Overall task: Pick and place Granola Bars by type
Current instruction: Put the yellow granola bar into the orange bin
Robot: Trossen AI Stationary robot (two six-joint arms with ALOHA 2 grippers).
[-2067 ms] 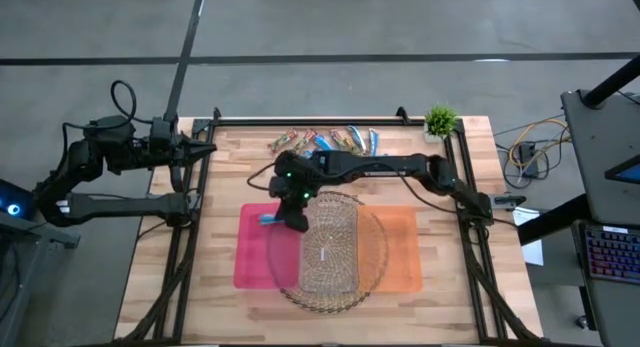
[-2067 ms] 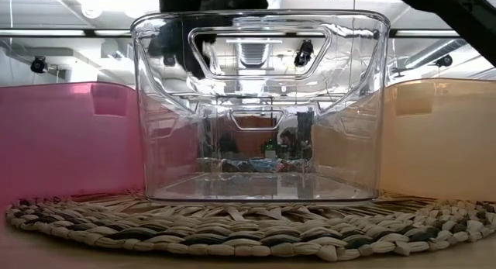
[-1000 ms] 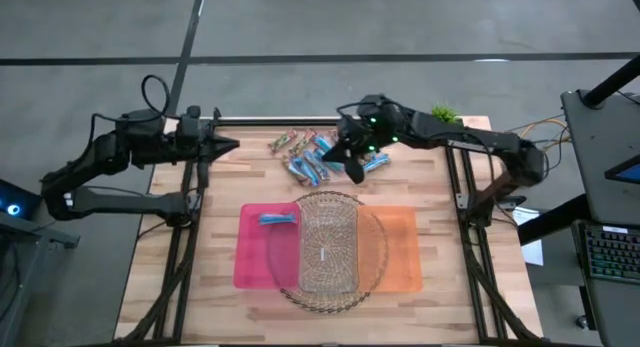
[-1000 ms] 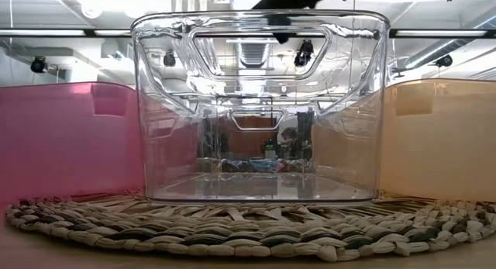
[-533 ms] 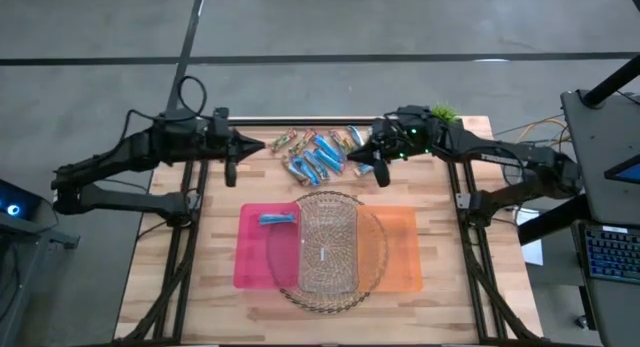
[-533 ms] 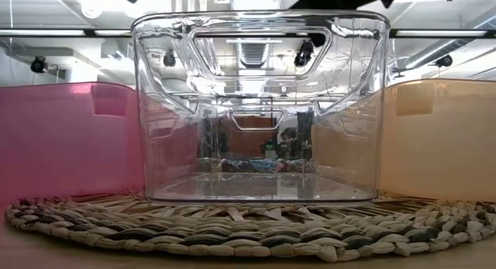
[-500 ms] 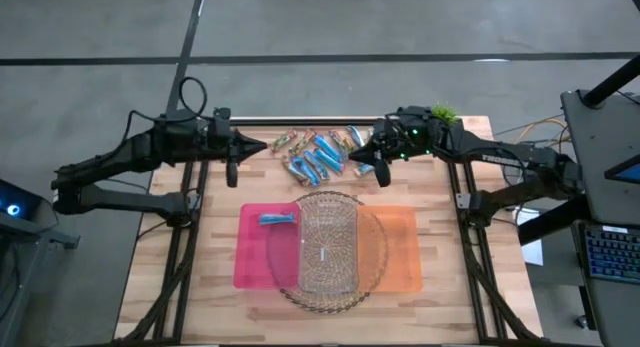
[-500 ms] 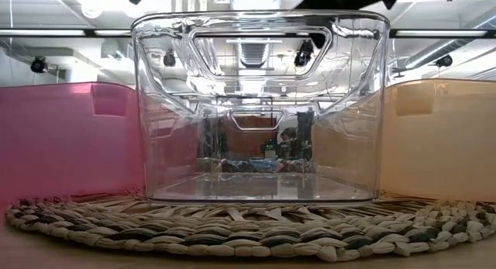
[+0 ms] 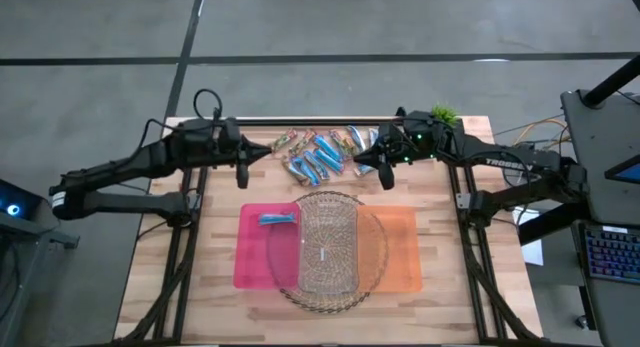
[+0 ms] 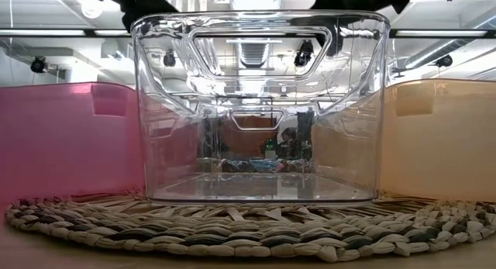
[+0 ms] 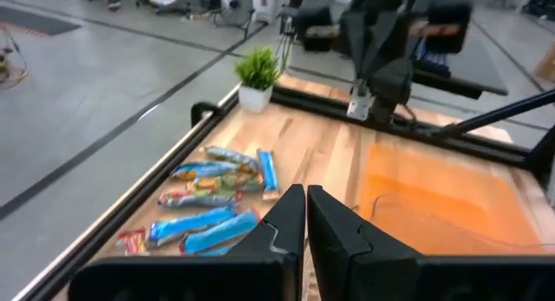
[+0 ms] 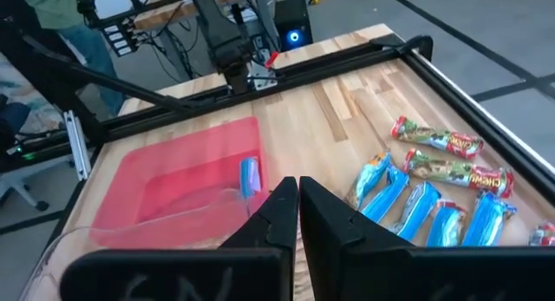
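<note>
The Granola Bars [image 9: 315, 152] lie in a loose pile on the wood at the table's far middle, mostly blue with a few brown ones; they also show in the left wrist view [image 11: 208, 210] and the right wrist view [image 12: 434, 197]. One blue bar [image 9: 278, 219] lies inside the pink bin [image 9: 252, 249]. My left gripper [image 9: 270, 152] hovers just left of the pile, shut and holding nothing. My right gripper [image 9: 357, 159] hovers just right of the pile, also shut and holding nothing.
A clear bin [image 10: 260, 106] stands on a round woven mat [image 10: 248, 230] at the table's middle, between the pink bin and an orange bin [image 9: 405, 249]. A small potted plant [image 9: 440, 117] stands at the far right corner. Black rails run along the table's sides.
My left gripper has moved toward the table's right edge and down, up to the left side of the bar pile. My right gripper has drawn back toward the table's right edge, from over the pink bin to the pile's right side. Both have stayed shut, and the bars have not moved.
</note>
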